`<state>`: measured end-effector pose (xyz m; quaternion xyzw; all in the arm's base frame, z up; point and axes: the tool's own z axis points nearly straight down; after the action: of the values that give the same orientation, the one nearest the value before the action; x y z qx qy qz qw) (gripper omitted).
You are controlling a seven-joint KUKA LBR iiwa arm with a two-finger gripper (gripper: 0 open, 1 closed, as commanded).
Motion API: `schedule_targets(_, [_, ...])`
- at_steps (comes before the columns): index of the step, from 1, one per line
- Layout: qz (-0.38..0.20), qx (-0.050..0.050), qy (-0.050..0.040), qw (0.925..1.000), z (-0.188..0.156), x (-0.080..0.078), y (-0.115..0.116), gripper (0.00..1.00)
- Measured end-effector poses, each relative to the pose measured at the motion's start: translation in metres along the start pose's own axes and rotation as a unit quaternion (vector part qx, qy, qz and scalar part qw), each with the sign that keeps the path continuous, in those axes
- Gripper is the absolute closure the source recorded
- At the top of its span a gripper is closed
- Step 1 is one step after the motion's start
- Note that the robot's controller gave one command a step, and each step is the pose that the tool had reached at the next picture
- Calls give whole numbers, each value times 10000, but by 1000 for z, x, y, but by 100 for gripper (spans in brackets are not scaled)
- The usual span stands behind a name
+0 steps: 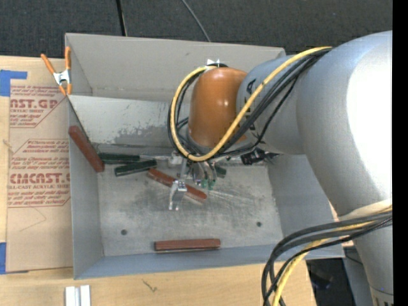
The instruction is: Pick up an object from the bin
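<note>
The gripper (180, 193) is hanging low over the middle of the grey metal bin (191, 222), coming down from beneath the arm's orange wrist cover (213, 110) and its loops of yellow and black cable. Right under it a short reddish-brown stick (159, 177) is lying flat on the bin floor, slanting from upper left down to lower right. The gripper is sitting over the stick's right half, at it or just above it — whether the two are touching cannot be told. Whether the gripper is open or closed cannot be told either, since the wrist and cables are covering too much of it.

Just left of the stick, two dark green elongated pieces (135, 168) are lying close together. A reddish-brown bar (86, 148) is leaning against the left wall. A longer reddish-brown bar (187, 245) is lying along the front wall — well apart from the gripper.
</note>
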<state>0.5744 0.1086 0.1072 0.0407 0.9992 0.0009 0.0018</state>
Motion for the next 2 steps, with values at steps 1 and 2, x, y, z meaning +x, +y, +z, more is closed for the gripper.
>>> schedule_targets(1, [915,2,5,9958,31,9,-8,0])
schedule_targets(2, [305,-17,-67,9995,31,-3,-4,100])
